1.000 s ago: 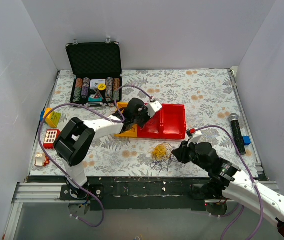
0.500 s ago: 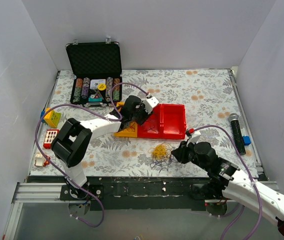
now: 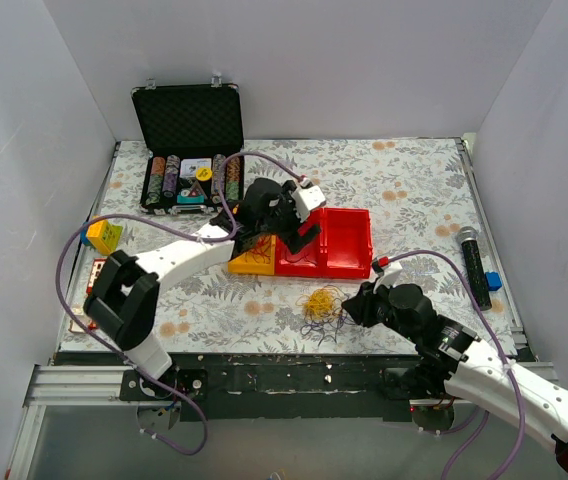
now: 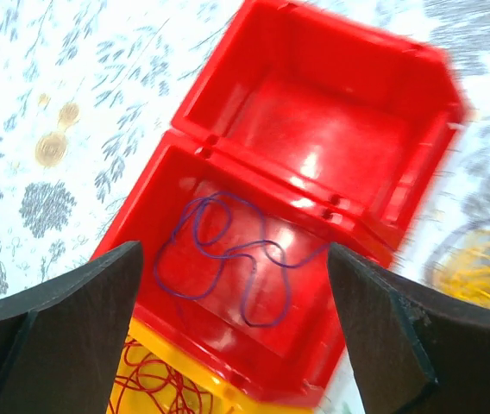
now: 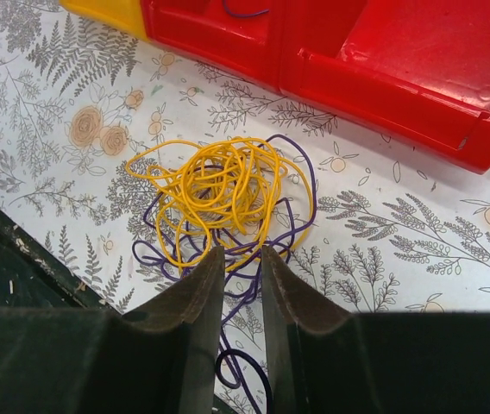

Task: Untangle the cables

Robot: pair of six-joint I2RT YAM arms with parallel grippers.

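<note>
The left gripper [image 4: 232,250] hangs wide open with nothing between its fingers. Straight below it is the red bin [image 4: 340,147], and a single purple wire [image 4: 228,259] lies looped on the floor of the compartment nearer the gripper. The compartment beyond holds nothing. Just under the gripper's near edge is a yellow bin [image 4: 219,392], butted against the red one, with red wires [image 4: 154,384] coiled inside. The right gripper [image 5: 241,252] sits low over the table [image 5: 417,233], its fingers drawn almost together with only a narrow slot between them. Directly ahead of its tips lies the tangle of yellow and purple wires [image 5: 228,185]. Purple strands trail back from the tangle into the slot, but it is unclear whether they are pinched. The red bin's front wall stands beyond the tangle.
</note>
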